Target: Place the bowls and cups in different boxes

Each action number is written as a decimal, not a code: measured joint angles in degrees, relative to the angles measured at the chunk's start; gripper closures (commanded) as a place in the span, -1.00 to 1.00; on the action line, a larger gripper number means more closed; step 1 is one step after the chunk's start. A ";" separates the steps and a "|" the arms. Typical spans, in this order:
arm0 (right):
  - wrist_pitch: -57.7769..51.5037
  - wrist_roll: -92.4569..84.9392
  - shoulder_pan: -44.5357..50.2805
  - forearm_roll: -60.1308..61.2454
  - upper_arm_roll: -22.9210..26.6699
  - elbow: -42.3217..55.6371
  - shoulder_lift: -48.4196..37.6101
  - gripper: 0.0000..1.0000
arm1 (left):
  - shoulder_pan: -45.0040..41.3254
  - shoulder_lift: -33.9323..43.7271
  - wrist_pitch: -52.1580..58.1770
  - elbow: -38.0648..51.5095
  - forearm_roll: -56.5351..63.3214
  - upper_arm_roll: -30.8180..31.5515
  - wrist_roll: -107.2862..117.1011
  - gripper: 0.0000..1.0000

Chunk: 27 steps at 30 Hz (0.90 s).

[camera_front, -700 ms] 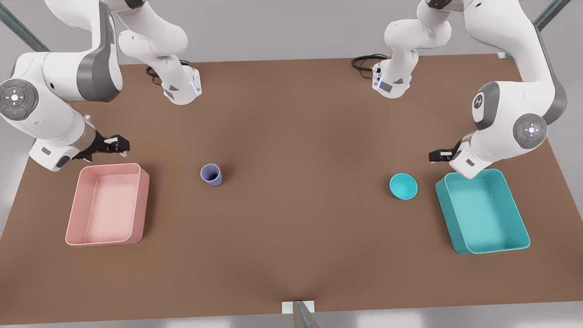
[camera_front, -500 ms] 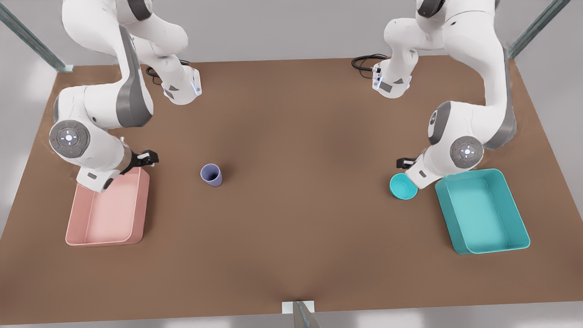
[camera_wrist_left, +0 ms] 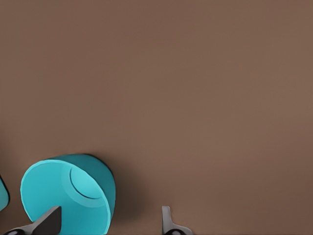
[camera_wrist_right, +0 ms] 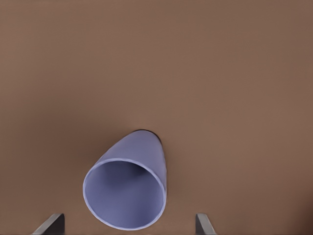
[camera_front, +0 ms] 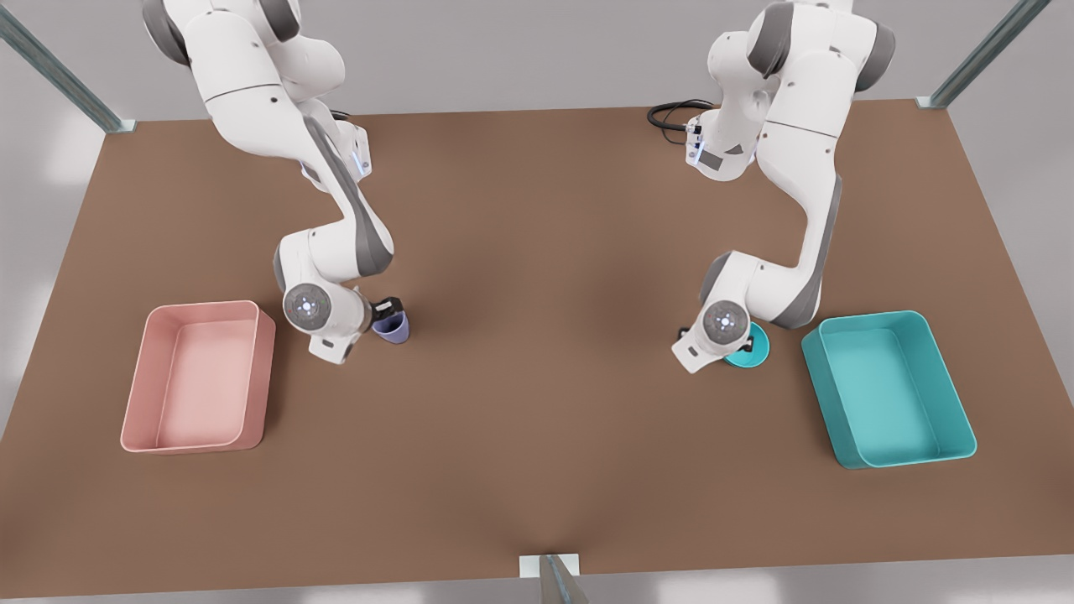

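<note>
The left gripper [camera_wrist_left: 110, 223] hung spread over the teal bowl [camera_front: 753, 352], gripping nothing; the right gripper [camera_wrist_right: 129, 225] gaped empty above the lavender cup [camera_front: 393, 328], pink tray [camera_front: 198, 377] and teal tray [camera_front: 889, 387] apart.

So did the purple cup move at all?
No. The purple cup sits at the same spot on the table, same gap from the pink box. The right tool came to it.

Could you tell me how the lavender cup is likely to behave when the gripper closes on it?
The cup looks rigid and smooth, so it may slip. Tall and tapering toward its base, it could tip if nudged. The right gripper straddles it, open.
</note>
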<state>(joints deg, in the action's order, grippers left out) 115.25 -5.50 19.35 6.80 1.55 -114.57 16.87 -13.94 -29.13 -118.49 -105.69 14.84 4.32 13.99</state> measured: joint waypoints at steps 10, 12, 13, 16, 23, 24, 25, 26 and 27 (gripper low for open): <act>11.28 0.39 -2.18 0.14 0.12 -6.93 0.55 -1.00 | 0.06 -1.13 -3.80 -3.99 0.25 -1.58 2.54 -0.73; 12.41 0.40 -2.34 0.14 0.11 -7.44 0.64 -1.00 | 0.08 -1.54 -4.49 -3.94 0.69 -1.68 2.93 -0.60; 12.92 0.40 -2.37 0.15 0.07 -7.77 0.65 -1.00 | 0.09 -1.81 -4.90 -3.94 0.85 -1.86 3.09 -0.60; 14.10 0.42 -2.29 0.21 -0.04 -8.60 0.71 -1.00 | 0.12 -2.28 -5.78 -3.85 1.16 -2.28 3.50 -0.60; 15.37 0.37 -1.78 0.30 -0.21 -9.51 3.04 -0.85 | 0.13 -2.47 -6.53 -3.08 2.66 -3.30 5.15 0.57; 15.49 0.34 -1.77 0.34 -0.22 -9.46 3.46 -0.43 | 0.14 -2.38 -6.46 -2.61 2.53 -3.37 5.23 0.57; 15.59 0.27 -1.76 0.41 -0.27 -9.41 3.68 0.14 | 0.10 -2.27 -6.26 -2.13 2.40 -3.40 5.30 0.57; 15.66 0.15 -1.73 0.54 -0.30 -9.33 3.79 0.35 | 0.08 -2.17 -5.91 -1.56 2.28 -3.42 5.37 0.57; 15.71 -0.07 -1.71 0.78 -0.31 -9.17 3.82 0.53 | 0.06 -1.90 -5.21 -0.60 2.19 -3.42 5.42 0.57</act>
<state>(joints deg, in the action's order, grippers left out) 130.95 -5.57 17.65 7.59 1.24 -123.73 20.69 -13.88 -31.04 -123.69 -106.29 17.02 0.89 19.41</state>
